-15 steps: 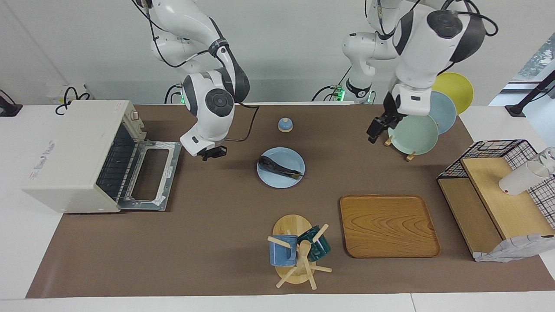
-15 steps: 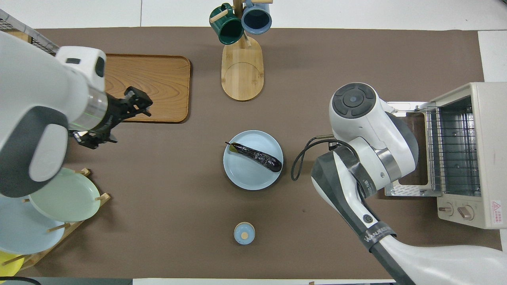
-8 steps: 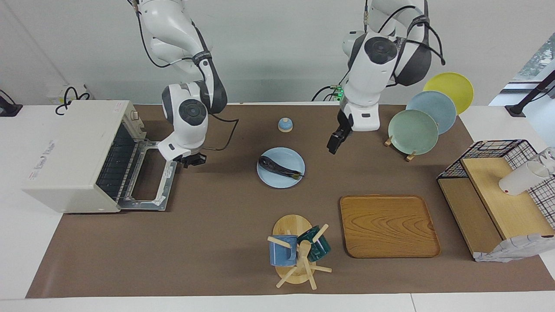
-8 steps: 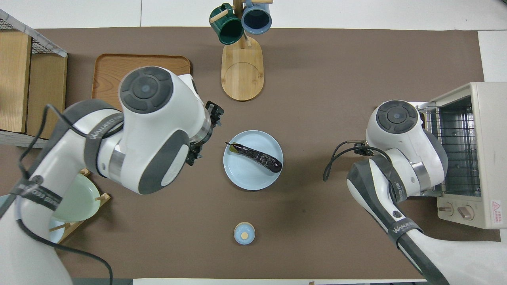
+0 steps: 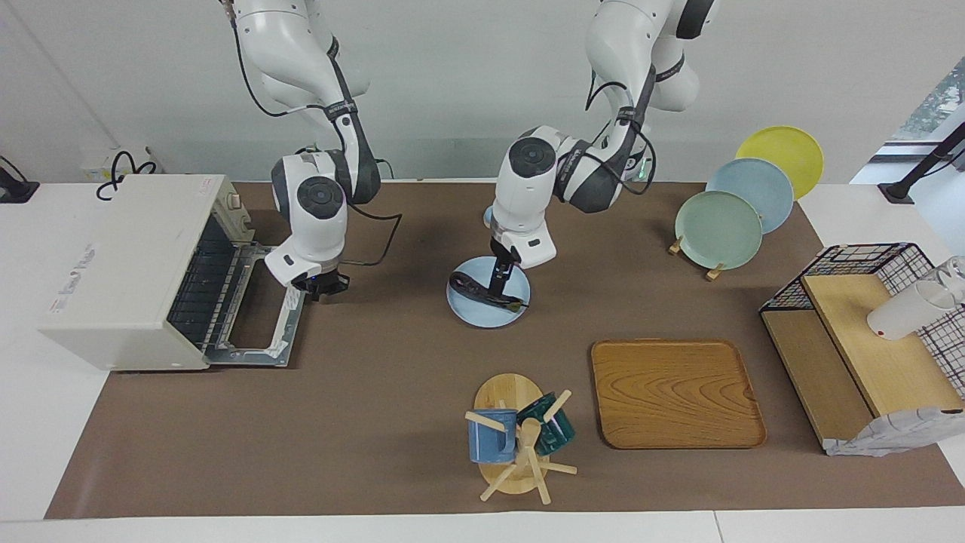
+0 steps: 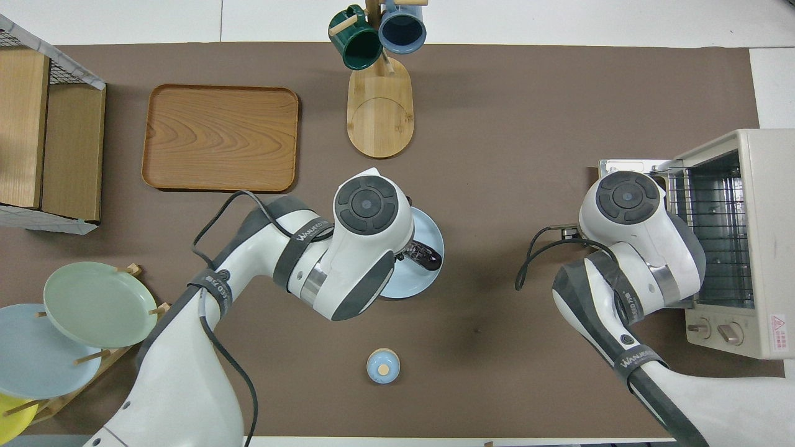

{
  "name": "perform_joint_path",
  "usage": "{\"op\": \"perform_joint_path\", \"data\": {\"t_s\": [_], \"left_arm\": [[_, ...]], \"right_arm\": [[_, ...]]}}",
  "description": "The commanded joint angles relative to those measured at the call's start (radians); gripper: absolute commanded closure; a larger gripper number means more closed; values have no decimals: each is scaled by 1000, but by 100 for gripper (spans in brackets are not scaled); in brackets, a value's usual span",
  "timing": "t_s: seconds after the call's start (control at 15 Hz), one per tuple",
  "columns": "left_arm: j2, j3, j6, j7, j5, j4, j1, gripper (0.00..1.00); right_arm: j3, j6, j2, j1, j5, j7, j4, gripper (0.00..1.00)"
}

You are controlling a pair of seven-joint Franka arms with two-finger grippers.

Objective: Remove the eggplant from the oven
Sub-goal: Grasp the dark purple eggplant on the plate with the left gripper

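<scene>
Clock directions are read on the facing view, with twelve o'clock toward the robots.

The oven is sitting at nine o'clock on the table. Its door is lying folded down flat at its three o'clock side, showing the wire rack inside.

The wire shelf is standing at three o'clock on the table. The wooden tray is lying at about four o'clock from the blue plate. Three plates are leaning in a stand at two o'clock on the table. The mug tree is standing at six o'clock from the blue plate.

The blue plate is resting near the table's middle. The eggplant is lying on it, outside the oven and well apart from it, at the oven's three o'clock.

The left gripper is reaching down onto the eggplant at the plate. Whether it is gripping it or merely touching it cannot be told. The right gripper is hanging low at the door's three o'clock edge, and how wide it is set cannot be told.

A small blue knob is sitting at twelve o'clock from the plate.
</scene>
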Motion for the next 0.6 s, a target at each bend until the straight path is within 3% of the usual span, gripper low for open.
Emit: {"op": "perform_joint_path", "data": {"t_s": [0.0,0.53], "left_arm": [[30,21,58,-75,-3,6,-35,0],[38,22,85,-120,-1,-40,-89,0]], "right_arm": [[13,44,-9,-26,-24,-35,-34,100],[13,68,-4,-46,-70,-72,-41,100]]}}
